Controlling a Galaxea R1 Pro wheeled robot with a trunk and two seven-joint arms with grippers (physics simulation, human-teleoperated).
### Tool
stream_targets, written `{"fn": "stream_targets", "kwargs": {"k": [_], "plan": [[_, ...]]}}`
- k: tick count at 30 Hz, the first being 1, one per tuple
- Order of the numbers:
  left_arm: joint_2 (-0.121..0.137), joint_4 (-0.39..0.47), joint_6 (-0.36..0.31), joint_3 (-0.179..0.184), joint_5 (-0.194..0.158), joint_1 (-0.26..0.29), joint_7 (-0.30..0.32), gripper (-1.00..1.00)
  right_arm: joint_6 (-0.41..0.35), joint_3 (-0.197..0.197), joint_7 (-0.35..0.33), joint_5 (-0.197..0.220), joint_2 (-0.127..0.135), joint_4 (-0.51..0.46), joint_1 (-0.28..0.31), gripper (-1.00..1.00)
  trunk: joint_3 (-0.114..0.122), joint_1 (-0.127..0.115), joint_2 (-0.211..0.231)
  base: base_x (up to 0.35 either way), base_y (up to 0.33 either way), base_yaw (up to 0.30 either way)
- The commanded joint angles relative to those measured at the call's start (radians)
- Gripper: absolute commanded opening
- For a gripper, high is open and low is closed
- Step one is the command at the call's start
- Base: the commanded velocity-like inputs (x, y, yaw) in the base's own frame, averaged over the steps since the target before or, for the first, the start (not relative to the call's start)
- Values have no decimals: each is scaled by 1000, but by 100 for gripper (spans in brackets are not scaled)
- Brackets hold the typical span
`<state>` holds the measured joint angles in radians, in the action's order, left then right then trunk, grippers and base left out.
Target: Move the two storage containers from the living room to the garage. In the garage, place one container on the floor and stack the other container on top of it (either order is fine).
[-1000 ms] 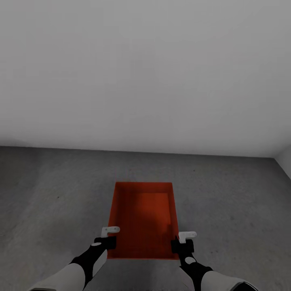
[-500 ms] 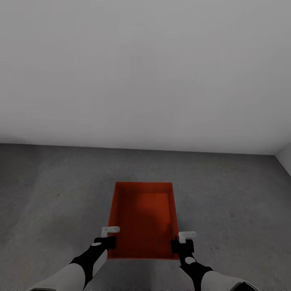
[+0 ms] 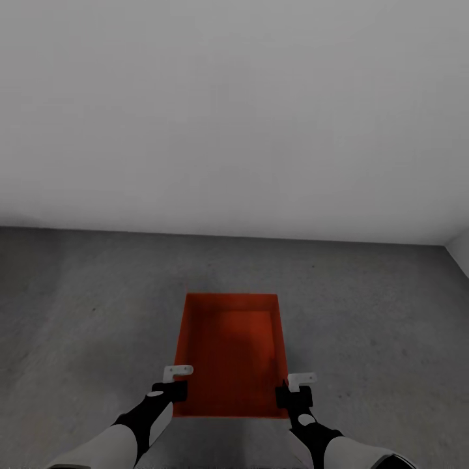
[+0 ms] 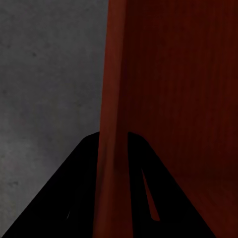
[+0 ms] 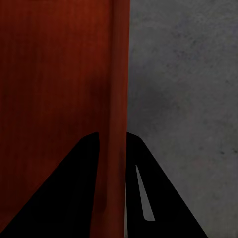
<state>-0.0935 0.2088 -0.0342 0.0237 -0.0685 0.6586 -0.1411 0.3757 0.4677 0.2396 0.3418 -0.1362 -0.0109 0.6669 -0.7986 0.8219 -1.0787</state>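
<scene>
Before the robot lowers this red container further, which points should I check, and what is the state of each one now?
1. Left gripper on the storage container wall: ok, a finger on each side.
2. Right gripper on the opposite wall: ok.
3. Concrete floor around it bare: ok.
4. Container already resting on the floor: cannot tell.
5. Container level: ok, looks even.
6. Distance to the wall: ok.
</scene>
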Motion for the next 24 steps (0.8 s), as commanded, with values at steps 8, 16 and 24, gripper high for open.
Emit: {"fn": "stream_targets", "kwargs": {"k": [8, 16, 24], "plan": [[0, 4, -4, -19, -1, 0, -7, -100, 4, -27, 4, 14, 0, 2, 0, -100, -12, 4, -7, 0, 0, 0], [0, 3, -4, -19, -1, 0, -6, -100, 5, -27, 4, 14, 0, 2, 0, -100, -38, 34, -63, 0, 0, 0], [0, 4, -4, -19, -1, 0, -6, -100, 5, -28, 4, 14, 0, 2, 0, -100, -63, 65, -119, 0, 0, 0]]}}
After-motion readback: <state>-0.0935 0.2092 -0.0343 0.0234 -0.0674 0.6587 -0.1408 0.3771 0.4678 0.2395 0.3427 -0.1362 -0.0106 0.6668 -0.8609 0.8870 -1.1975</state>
